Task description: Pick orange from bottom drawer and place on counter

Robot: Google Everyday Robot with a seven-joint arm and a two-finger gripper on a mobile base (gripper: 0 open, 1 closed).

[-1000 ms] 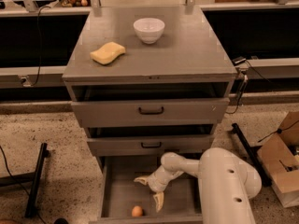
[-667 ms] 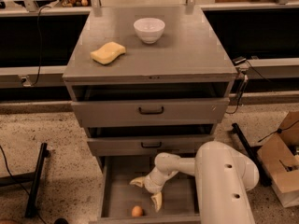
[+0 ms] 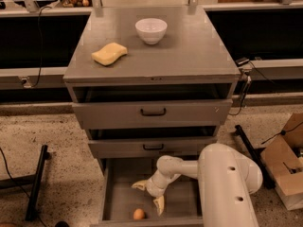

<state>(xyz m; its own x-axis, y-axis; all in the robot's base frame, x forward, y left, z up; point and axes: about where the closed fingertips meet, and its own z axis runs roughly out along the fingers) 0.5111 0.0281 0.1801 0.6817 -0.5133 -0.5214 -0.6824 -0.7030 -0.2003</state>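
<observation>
1. Fingers (image 3: 159,205) of the cream-coloured two-finger gripper (image 3: 149,196) stood spread wide apart with nothing between them. The gripper hung low inside the deep grey metal bottom drawer (image 3: 108,193), which was pulled out.
2. One finger pointed toward 9 o'clock and the other toward 6 o'clock, so the gap between them faced roughly 7 o'clock.
3. The small, smooth, round orange (image 3: 138,214) lay on the drawer floor close to the front wall. It was at about 7 o'clock from the gripper, near the lower fingertip but touching neither finger.
4. Being a ball, the orange had no long axis, so no wrist turn seemed needed to suit it.
5. The coming move probably called for a short reach toward 7 o'clock and downward, until the fingers straddled the fruit. The front wall just beyond it left little room, and a nudge from the lower finger could roll it away.
6. The flat grey counter (image 3: 194,51), far off at 12 o'clock, carried a white round bowl (image 3: 151,30) and a yellow wavy sponge (image 3: 109,54).
</observation>
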